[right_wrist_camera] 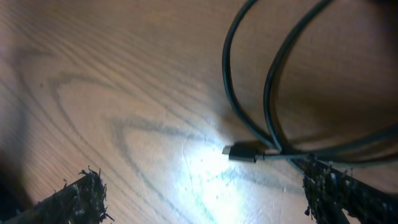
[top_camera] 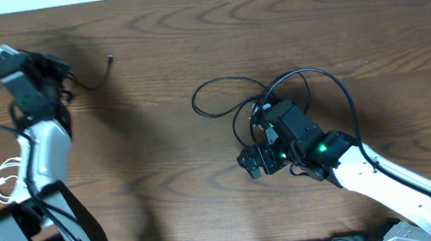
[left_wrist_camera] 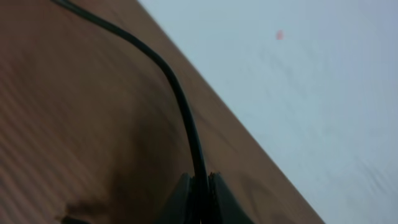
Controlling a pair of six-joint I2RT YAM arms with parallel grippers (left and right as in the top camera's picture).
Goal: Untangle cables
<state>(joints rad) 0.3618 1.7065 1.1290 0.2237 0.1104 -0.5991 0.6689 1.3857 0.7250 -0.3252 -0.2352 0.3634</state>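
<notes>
Black cable (left_wrist_camera: 180, 106) clamped in left hand (left_wrist_camera: 199, 194) near table (left_wrist_camera: 74, 124) edge.

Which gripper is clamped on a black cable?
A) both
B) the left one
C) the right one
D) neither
B: in the left wrist view the left gripper is shut on a black cable, while the right gripper stands wide open and holds nothing.
</notes>
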